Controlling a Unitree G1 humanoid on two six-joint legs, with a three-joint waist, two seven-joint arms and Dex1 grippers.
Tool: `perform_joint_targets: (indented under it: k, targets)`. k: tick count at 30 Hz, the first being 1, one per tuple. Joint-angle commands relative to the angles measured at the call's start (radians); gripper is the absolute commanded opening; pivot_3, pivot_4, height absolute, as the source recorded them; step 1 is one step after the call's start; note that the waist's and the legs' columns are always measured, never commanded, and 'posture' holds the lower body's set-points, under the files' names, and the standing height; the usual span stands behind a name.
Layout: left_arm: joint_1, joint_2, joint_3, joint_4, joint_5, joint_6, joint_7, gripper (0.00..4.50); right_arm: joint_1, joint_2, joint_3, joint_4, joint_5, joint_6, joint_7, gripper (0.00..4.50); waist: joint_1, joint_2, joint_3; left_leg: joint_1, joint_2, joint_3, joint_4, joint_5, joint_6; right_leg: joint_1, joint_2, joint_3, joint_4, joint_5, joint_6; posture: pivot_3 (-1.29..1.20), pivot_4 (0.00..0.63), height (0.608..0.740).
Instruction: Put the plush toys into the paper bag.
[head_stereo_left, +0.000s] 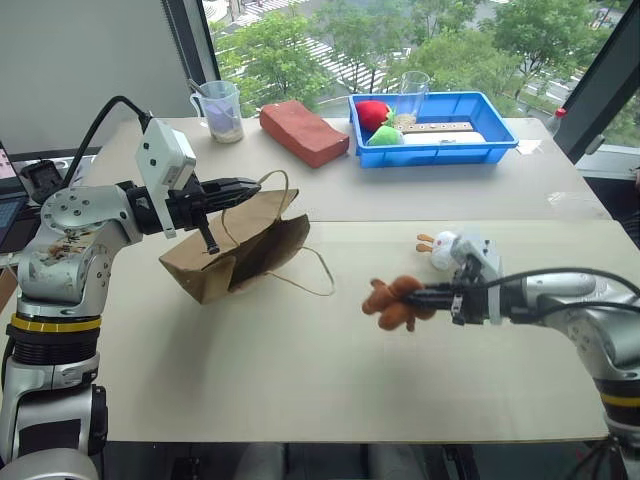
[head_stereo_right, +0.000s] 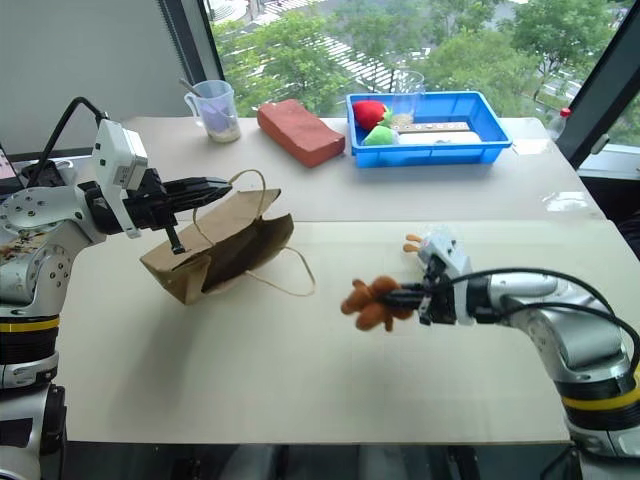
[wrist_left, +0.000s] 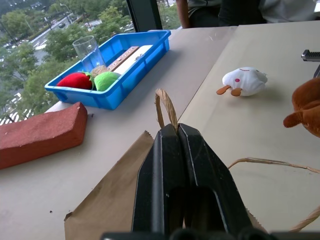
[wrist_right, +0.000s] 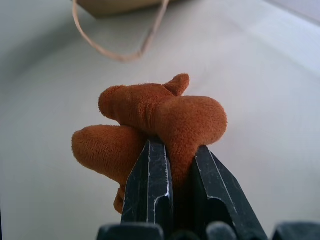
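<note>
Along the top of the frame, on the far part of the table (head_stereo_left: 300, 400), stand a measuring cup (head_stereo_left: 219, 108), a reddish brick-shaped block (head_stereo_left: 303, 132) and a blue tray (head_stereo_left: 436, 150) with a red and a green fruit toy and a clear glass in it; none of these lies between the two arms. At centre left the left gripper (head_stereo_left: 250, 186) is pressed together on the cord handle of the brown paper bag (head_stereo_left: 235, 252), which hangs tilted with its mouth facing right and its long axis slanting down to the lower left. At centre right the right gripper (head_stereo_left: 418, 297) pinches the fuzzy reddish-brown plush (head_stereo_left: 394, 303), held clear of the table, its body stretched roughly leftward toward the bag. The white bunny toy (head_stereo_left: 441, 247) with orange ears lies on the table just behind that gripper.
</note>
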Motion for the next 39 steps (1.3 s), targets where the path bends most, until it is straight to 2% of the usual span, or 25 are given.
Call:
perform_joint_targets:
  k: [1, 7, 11, 24, 32, 39]
  targets:
    - [-0.013, 0.005, 0.028, -0.014, -0.006, -0.021, 0.003, 0.0, -0.07, 0.082, -0.016, -0.038, 0.056, 0.06, -0.097, 0.01, 0.0, 0.0, 0.0, 0.0, 0.0, 0.0, 0.0, 0.0, 0.0, 0.0, 0.0, 0.0, 0.0, 0.0, 0.0, 0.0, 0.15, 0.74]
    - [-0.047, -0.003, 0.009, 0.009, -0.003, -0.03, -0.013, 0.0, -0.224, 0.31, 0.065, 0.032, 0.017, 0.052, -0.247, 0.01, 0.0, 0.0, 0.0, 0.0, 0.0, 0.0, 0.0, 0.0, 0.0, -0.001, 0.0, 0.0, 0.001, 0.0, 0.0, 0.0, 0.15, 0.74]
    - [-0.059, -0.011, 0.001, 0.018, 0.001, -0.036, -0.018, 0.0, -0.278, 0.38, 0.1, 0.082, -0.002, 0.036, -0.278, 0.01, 0.002, 0.0, 0.0, -0.001, 0.0, 0.0, 0.0, 0.0, 0.0, -0.001, 0.0, 0.0, 0.005, 0.0, 0.0, 0.0, 0.15, 0.74]
    - [-0.094, -0.07, -0.006, -0.024, -0.032, -0.014, -0.002, 0.0, -0.373, 0.624, 0.319, 0.355, -0.21, -0.11, -0.331, 0.01, -0.019, 0.0, 0.0, -0.001, 0.0, -0.001, -0.001, 0.0, 0.0, -0.003, 0.0, 0.0, 0.006, 0.0, 0.0, 0.0, 0.15, 0.74]
    - [-0.091, -0.101, -0.01, -0.074, -0.069, 0.022, 0.006, 0.0, -0.412, 0.823, 0.302, 0.576, -0.31, -0.224, -0.45, 0.01, -0.03, 0.001, 0.0, -0.001, 0.0, -0.001, -0.002, 0.0, -0.001, -0.004, 0.0, 0.0, 0.008, 0.0, 0.0, 0.0, 0.15, 0.74]
    - [-0.091, -0.098, -0.002, -0.088, -0.088, 0.05, 0.005, 0.0, -0.424, 0.884, 0.255, 0.692, -0.365, -0.346, -0.508, 0.01, -0.027, 0.001, 0.0, -0.001, 0.0, -0.001, -0.002, 0.0, -0.001, -0.005, 0.0, 0.0, 0.008, 0.0, 0.0, 0.0, 0.15, 0.74]
